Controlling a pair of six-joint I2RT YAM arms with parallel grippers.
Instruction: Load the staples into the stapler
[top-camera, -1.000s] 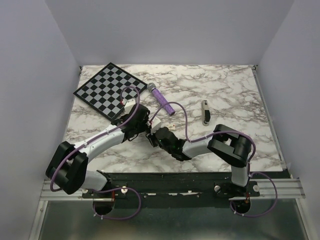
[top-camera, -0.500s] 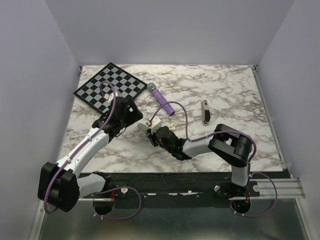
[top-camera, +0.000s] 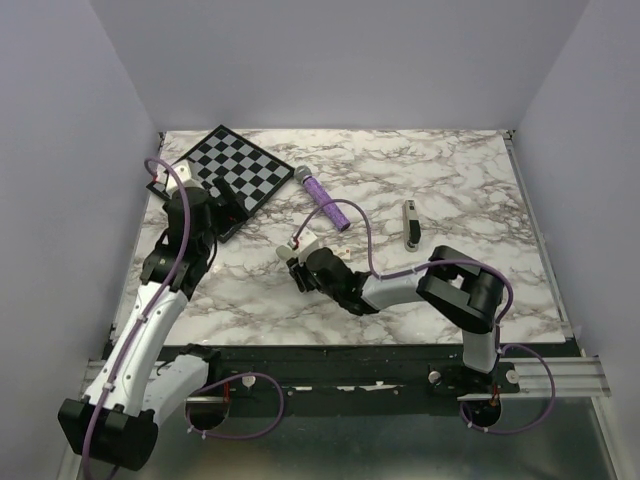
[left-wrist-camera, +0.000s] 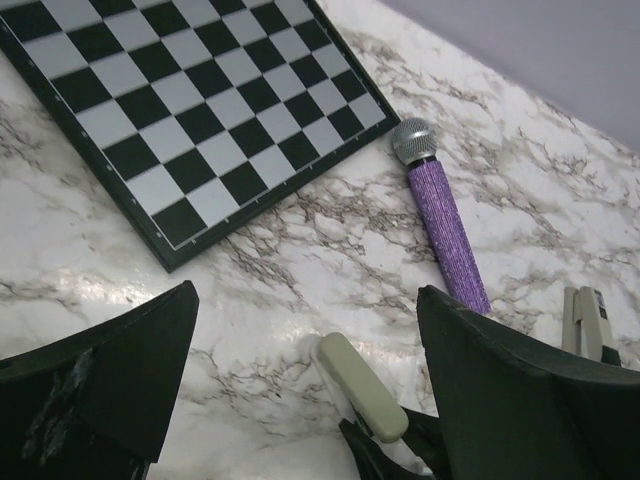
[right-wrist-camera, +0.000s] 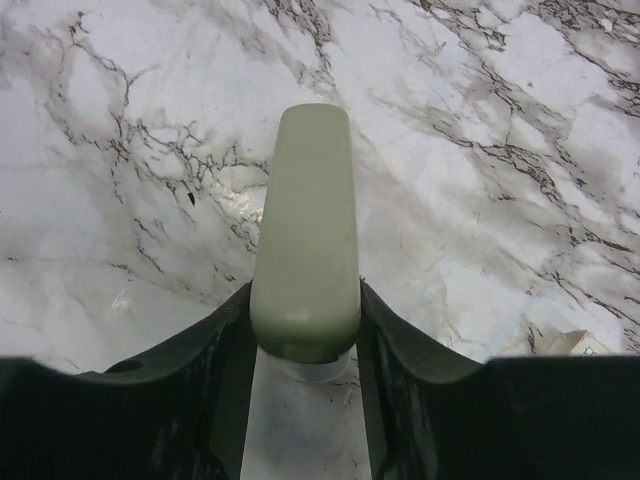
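Now the left arm has swung away from the middle of the worktop (top-camera: 450, 180) and back toward the chessboard (top-camera: 225, 172). A second ago it was crowded against the right arm over the cream stapler (right-wrist-camera: 305, 220). The left tool (left-wrist-camera: 310, 340) has spread wide and carries nothing; its own camera shows marble, the cream stapler and part of the right tool between the fingers. The right tool (right-wrist-camera: 305, 300) stays at the cream stapler, a finger against each side of the near end. Whether it still presses or has begun to let go I cannot tell.

My reading is that the left arm's part at the stapler is over and the pair are separating, which would suit a finished or nearly finished load. That is a judgement, not a sighting.

The staples do not show in any view. The stapler's magazine is the only container that matters, and its cream top covers it, so I cannot say whether the strip is inside. A small cream corner at the lower right edge of the right wrist view may be a box; its contents are hidden.

A second, darker stapler (top-camera: 410, 223) and a purple microphone (top-camera: 325, 202) lie apart from the cream one.
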